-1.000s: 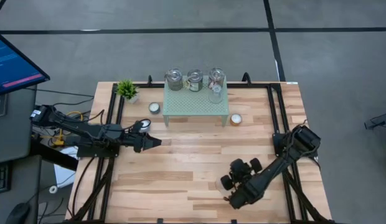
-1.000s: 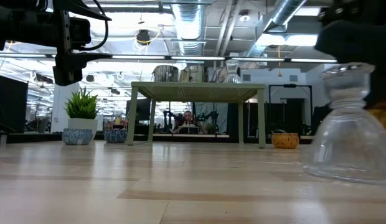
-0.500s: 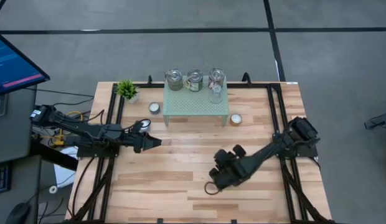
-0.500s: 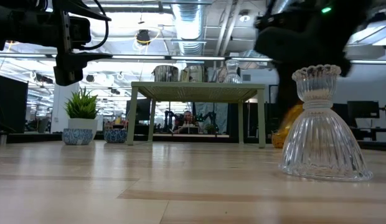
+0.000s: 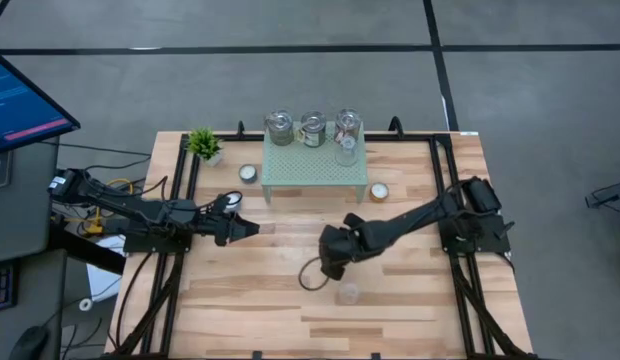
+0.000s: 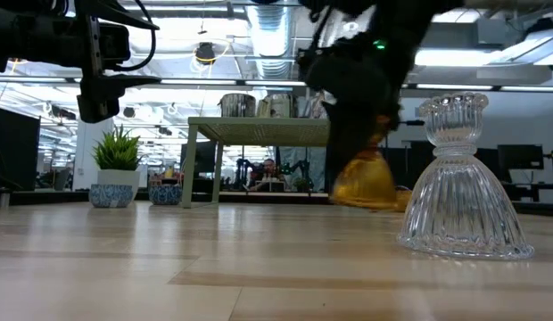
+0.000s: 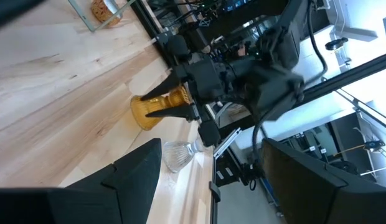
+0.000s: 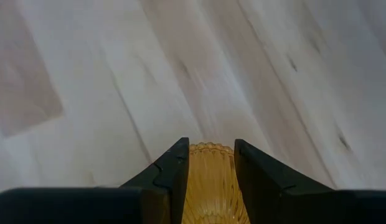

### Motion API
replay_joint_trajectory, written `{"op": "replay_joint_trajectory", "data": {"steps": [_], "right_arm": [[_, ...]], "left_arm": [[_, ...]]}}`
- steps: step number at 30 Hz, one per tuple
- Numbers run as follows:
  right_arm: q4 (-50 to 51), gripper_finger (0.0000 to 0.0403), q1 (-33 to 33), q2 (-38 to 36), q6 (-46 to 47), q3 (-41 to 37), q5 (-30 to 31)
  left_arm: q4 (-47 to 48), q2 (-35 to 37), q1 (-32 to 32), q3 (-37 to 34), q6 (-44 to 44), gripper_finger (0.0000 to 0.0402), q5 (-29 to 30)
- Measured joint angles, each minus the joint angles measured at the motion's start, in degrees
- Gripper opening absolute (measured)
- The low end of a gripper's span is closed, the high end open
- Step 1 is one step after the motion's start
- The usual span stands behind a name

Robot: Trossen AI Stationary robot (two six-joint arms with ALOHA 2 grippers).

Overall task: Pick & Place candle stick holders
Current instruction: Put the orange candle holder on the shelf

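An amber ribbed candle stick holder (image 6: pixel 366 183) hangs tilted over the table's middle, with my right gripper (image 5: pixel 327 262) shut on it. A clear ribbed glass candle stick holder (image 6: pixel 463 196) stands on its bell-shaped base on the wood just near of it (image 5: pixel 348 292). My left gripper (image 5: pixel 252 229) waits open and level over the table's left part, touching nothing. Three silvery jars (image 5: pixel 312 128) stand on the pale green mesh stand (image 5: pixel 315 172) at the far edge. My right gripper pinches the amber holder's narrow upper part (image 7: pixel 178 98) between its two fingers (image 8: pixel 173 177). The fingers slant down from the table's right side and lie along the holder. The holder is lifted clear and tilted, its wide base (image 6: pixel 364 192) lowest.
A white tealight cup (image 5: pixel 249 173) and an orange one (image 5: pixel 378 191) sit on the table either side of the stand, and a small green plant (image 5: pixel 204 143) stands at the far left. Black rails (image 5: pixel 180 190) run along the table's left and right sides.
My right gripper has swept from the near right toward the table's middle and left, rolling its wrist, still shut on the amber holder, which now hangs tilted. The clear holder, hidden under the arm in the high view before, now shows standing on the table.
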State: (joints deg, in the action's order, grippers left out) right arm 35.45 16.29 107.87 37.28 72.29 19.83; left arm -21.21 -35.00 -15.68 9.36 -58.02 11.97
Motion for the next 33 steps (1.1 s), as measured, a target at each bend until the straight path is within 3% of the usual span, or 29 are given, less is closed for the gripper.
{"op": "replay_joint_trajectory", "data": {"steps": [8, 14, 24, 33], "right_arm": [[-2.2, 0.0111, -5.8, 0.0, -9.6, 3.4, -9.5], [3.9, 0.0111, -8.3, 0.0, -15.6, 11.3, -14.8], [17.9, 0.0111, -11.6, 0.0, -25.3, 29.5, -15.5], [21.0, 0.0111, -18.7, 0.0, -31.3, 34.4, -16.2]], "left_arm": [[0.0, 0.0, 0.0, 0.0, 0.4, 0.0275, 0.3], [0.0, 0.0, 0.0, 0.0, 0.4, 0.0275, 0.4], [0.0, 0.0, 0.0, 0.0, 0.4, 0.0275, 0.5], [0.0, 0.0, 0.0, 0.0, 0.4, 0.0275, 0.5]]}}
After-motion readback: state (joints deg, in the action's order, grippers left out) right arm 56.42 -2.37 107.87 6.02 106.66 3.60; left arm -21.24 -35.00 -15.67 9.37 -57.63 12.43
